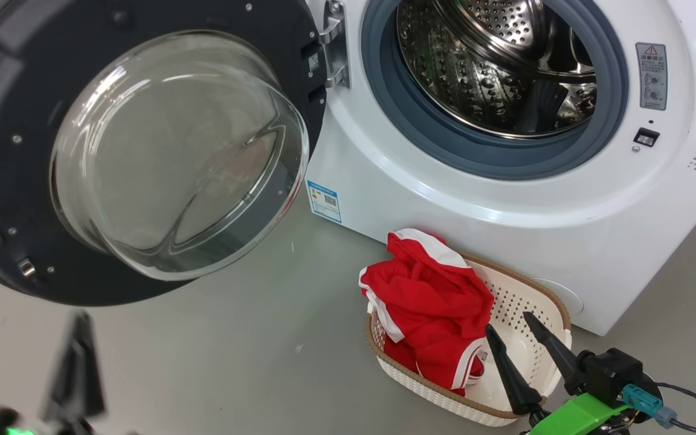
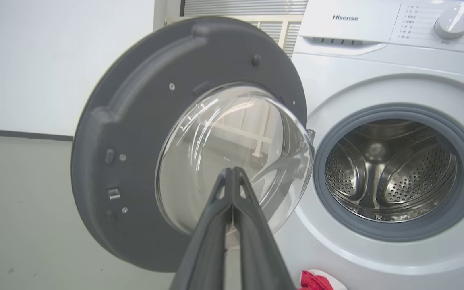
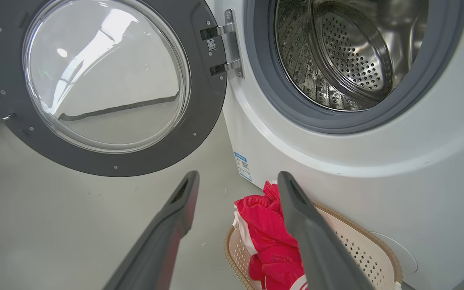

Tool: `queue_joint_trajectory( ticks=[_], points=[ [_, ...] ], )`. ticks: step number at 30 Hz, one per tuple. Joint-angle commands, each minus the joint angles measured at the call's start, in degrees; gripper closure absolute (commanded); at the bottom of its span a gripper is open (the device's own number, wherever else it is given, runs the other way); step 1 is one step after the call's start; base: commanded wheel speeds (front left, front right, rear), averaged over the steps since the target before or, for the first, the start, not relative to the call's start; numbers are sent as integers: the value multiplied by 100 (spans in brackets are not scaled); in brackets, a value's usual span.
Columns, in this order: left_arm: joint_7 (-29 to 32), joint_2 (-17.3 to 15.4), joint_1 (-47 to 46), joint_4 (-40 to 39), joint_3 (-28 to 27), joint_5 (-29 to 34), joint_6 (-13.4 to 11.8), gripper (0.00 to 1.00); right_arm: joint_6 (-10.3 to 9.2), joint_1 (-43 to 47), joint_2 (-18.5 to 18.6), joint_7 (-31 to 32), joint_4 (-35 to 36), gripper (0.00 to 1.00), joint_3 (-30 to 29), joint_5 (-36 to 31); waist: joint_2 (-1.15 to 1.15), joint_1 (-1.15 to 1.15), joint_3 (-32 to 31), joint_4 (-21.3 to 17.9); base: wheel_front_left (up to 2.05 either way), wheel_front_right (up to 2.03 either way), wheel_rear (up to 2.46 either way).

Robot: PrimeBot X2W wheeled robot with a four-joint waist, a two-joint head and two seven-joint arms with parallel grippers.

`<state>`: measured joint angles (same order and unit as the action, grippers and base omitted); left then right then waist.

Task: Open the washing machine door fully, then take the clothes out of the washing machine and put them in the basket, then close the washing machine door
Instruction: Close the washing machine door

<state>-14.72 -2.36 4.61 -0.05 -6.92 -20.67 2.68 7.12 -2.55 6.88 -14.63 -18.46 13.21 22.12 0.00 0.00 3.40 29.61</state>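
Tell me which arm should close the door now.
Left. The left gripper, shut, points at the washing machine door; the right gripper sits open by the basket holding the clothes.

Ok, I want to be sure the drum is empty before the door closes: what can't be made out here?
Front floor of the drum: head view, hidden behind the gasket, so leftover cloth cannot be ruled out.
Left gripper: head view, blurred and cut off by the bottom edge.
Basket floor: head view, partly covered by the clothes.
Grey warning label text: head view, too small.
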Motion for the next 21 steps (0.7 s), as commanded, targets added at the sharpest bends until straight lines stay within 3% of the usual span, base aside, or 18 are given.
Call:
queue_joint_trajectory(
  ticks=[1,5,10,14,21],
  points=[
    [-28,-54,-438,-384,-398,137,114,100,36,-96,-7,-37,160,0,65,13,0,0,18,0,0,0,0],
    [-28,-279,-1071,-846,-880,269,338,100,36,-26,-52,-37,189,0,-7,-18,0,0,44,-10,0,0,0],
    [-28,-862,-2071,-850,-1350,10,454,100,36,47,-103,-37,238,0,-128,-71,0,0,108,-26,0,0,0],
    [-28,-1436,-2911,-387,-1622,-455,476,100,36,103,-142,-37,300,0,-240,-128,0,0,173,-44,0,0,0],
    [-28,-2537,-3903,1056,-1562,-1241,480,100,36,176,-181,-37,399,0,-325,-244,0,0,339,-110,0,0,0]
  ],
)
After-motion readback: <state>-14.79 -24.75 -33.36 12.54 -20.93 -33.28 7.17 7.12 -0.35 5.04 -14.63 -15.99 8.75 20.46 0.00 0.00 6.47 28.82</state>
